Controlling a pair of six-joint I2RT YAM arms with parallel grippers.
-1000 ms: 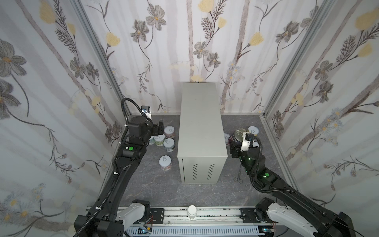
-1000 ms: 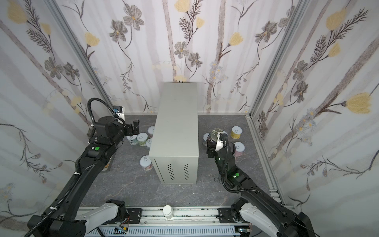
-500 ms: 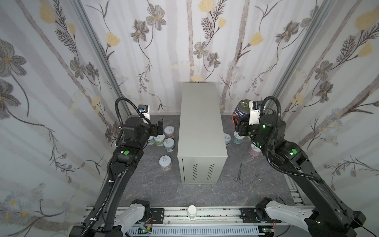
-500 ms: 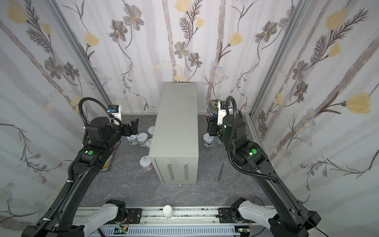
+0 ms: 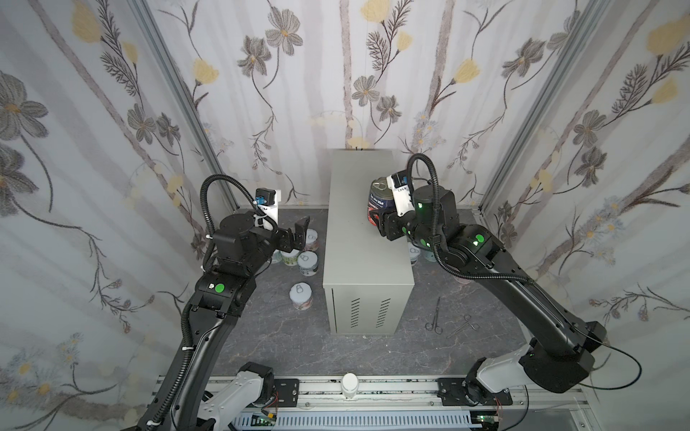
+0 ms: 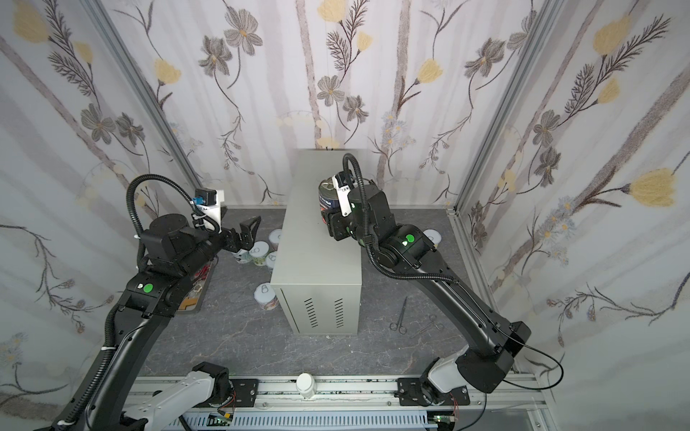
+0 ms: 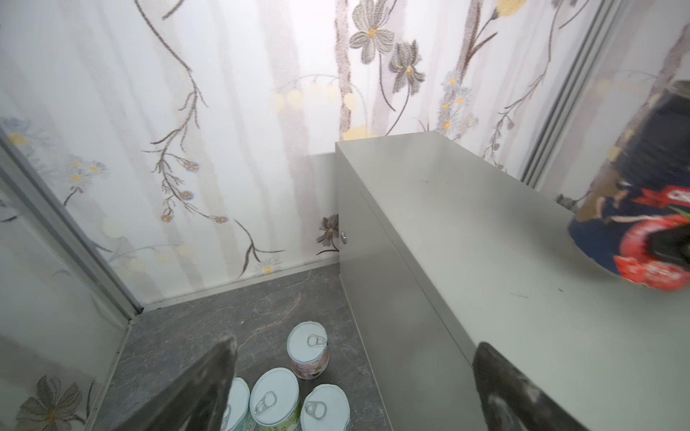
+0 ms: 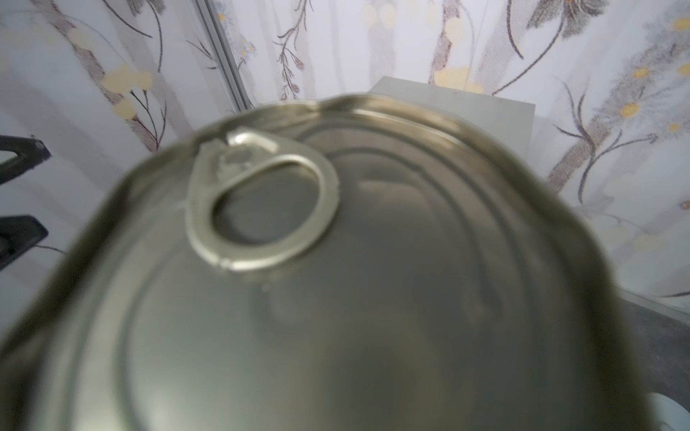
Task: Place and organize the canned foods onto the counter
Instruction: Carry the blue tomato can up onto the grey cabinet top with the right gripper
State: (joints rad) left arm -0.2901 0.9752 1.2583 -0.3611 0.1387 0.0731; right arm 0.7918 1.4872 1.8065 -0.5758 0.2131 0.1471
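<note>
- Right hand (image 5: 380,223) clamps the tall dark blue-red metal-topped can (image 5: 380,196), axis near upright.
- The grey-beige metal cabinet's flat surface (image 5: 358,257) lies directly below that hand: a straight drop looks right.
- Left hand (image 5: 301,234) gapes empty, short white-lidded cans (image 5: 308,261) beneath it.

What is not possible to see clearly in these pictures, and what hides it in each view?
- Right gripper: right wrist view, jaws hidden by the tall dark blue-red metal-topped can.
- Can's base on the long grey-beige metal counter: left wrist view, blurred; contact unclear.
- Short pastel cans right of it: both top views, right arm covers them; count unknown.
</note>
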